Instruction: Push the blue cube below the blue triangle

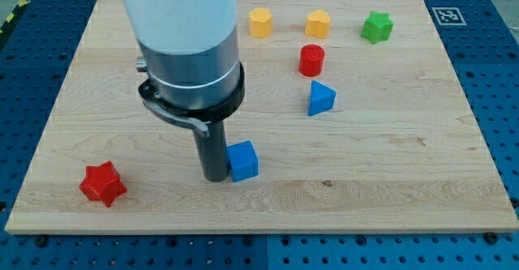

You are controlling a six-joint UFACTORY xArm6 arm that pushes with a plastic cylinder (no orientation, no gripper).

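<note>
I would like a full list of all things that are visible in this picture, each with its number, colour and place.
blue cube: one, blue, lower middle of the board, touching the right side of my tip
blue triangle: one, blue, right of centre, above and to the view's right of the cube
red cylinder: one, red, just above the triangle
yellow blocks: two, yellow, near the view's top edge, one left of the other; exact shapes hard to tell
green star: one, green, view's top right
red star: one, red, view's bottom left
wooden board: one, light wood, on a blue perforated table
marker tag: one, black and white, board's top right corner
my tip: one, dark rod, against the cube's left face
</note>
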